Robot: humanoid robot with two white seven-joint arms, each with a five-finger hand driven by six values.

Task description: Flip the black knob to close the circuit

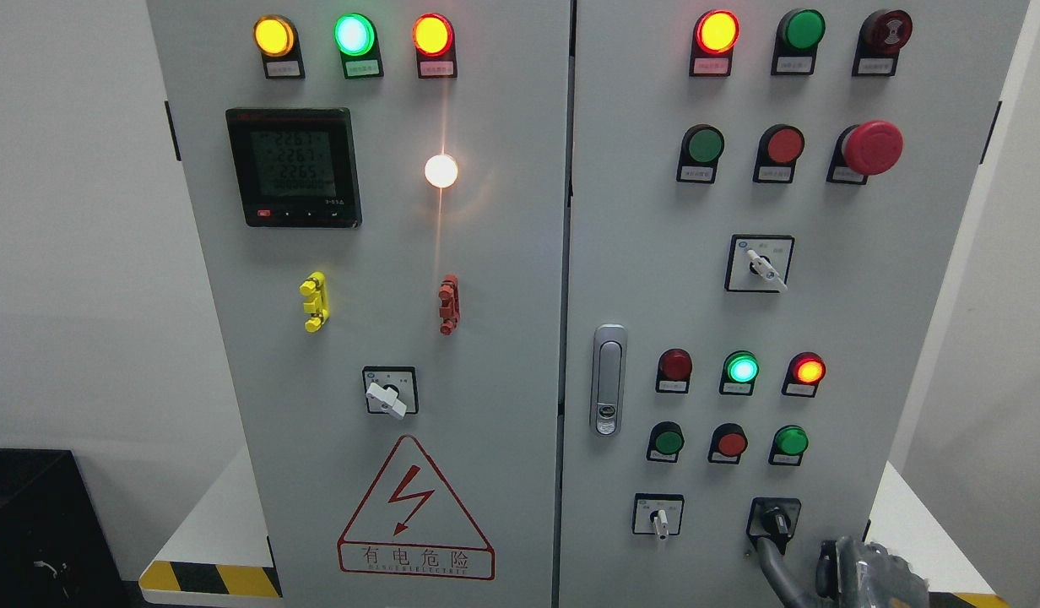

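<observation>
The black knob [773, 518] sits in a black square plate at the lower right of the cabinet's right door [908, 338], its handle pointing down. My right hand [858, 574] comes in at the bottom edge just below and right of the knob. A dark part of the hand reaches up to the knob's underside. Most of the hand is cut off by the frame, so its grasp cannot be made out. The left arm does not show.
Left of the black knob is a white selector switch [659, 518]. Above them are green and red push buttons [728, 442] and lit indicator lamps [742, 369]. A door latch [607, 380] is on the door's left edge. The left door carries a meter [293, 166] and a warning triangle [414, 511].
</observation>
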